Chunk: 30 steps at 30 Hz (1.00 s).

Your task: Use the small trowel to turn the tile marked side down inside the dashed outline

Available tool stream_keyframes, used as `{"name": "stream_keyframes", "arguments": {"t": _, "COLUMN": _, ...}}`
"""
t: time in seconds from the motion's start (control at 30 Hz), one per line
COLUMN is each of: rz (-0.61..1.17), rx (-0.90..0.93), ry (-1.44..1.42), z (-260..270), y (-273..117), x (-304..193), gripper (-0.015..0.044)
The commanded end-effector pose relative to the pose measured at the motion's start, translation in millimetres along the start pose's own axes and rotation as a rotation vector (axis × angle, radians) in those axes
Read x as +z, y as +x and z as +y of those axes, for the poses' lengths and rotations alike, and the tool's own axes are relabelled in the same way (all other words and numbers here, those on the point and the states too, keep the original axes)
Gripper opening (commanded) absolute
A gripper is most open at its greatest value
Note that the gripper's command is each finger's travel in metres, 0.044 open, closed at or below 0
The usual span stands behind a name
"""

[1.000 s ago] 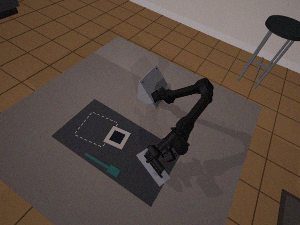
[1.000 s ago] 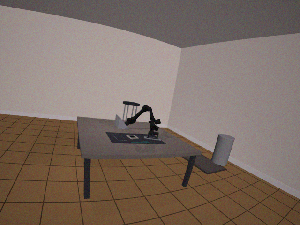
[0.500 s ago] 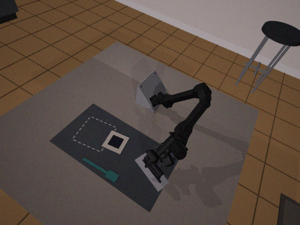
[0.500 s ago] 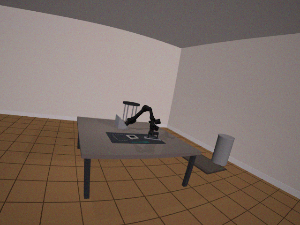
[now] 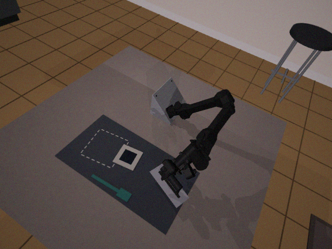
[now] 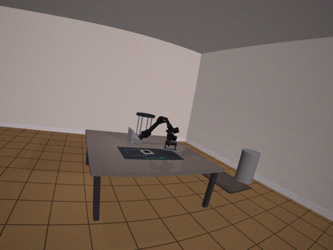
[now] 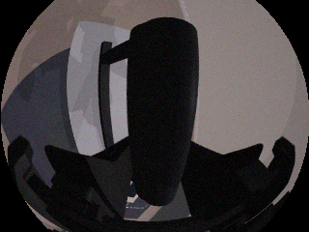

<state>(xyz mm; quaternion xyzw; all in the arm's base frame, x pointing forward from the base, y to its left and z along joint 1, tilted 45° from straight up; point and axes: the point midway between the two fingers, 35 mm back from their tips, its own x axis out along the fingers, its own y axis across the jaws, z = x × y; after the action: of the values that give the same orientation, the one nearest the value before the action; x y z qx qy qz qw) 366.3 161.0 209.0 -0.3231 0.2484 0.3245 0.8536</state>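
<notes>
The tile (image 5: 128, 156) (image 6: 146, 151) lies flat on the dark mat (image 5: 141, 203) (image 6: 175, 155), its dark square facing up within a pale border. It overlaps the right side of the dashed outline (image 5: 81, 154), mostly outside it. The small trowel has a black handle (image 7: 164, 97) on brackets above a pale rectangular blade (image 5: 161, 180) (image 7: 82, 87). My gripper (image 5: 171, 179) (image 6: 170, 142) (image 7: 154, 137) is shut on that handle. The blade hangs roughly level, seemingly just above the mat's right end. The fingertips are partly hidden by the arm and handle.
A flat teal tool (image 5: 124, 195) (image 6: 158, 158) lies along the mat's front edge, near the outline and tile. A grey wedge-shaped block (image 5: 167, 93) (image 6: 132, 135) stands by the arm's base. A black stool (image 5: 312, 37) (image 6: 145, 115) stands beyond the table.
</notes>
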Motion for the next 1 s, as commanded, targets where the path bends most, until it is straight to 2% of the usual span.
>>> {"name": "stream_keyframes", "arguments": {"t": 0.0, "rz": -0.009, "rx": -0.012, "ry": -0.002, "z": -5, "y": -6, "x": 2, "gripper": 0.0}}
{"name": "stream_keyframes", "arguments": {"t": 0.27, "rz": -0.017, "rx": -0.009, "ry": -0.005, "z": -6, "y": -4, "x": 0, "gripper": 0.0}}
{"name": "stream_keyframes", "arguments": {"t": 0.97, "rz": -0.31, "rx": 0.038, "ry": -0.152, "z": -5, "y": 12, "x": -72, "gripper": 0.0}}
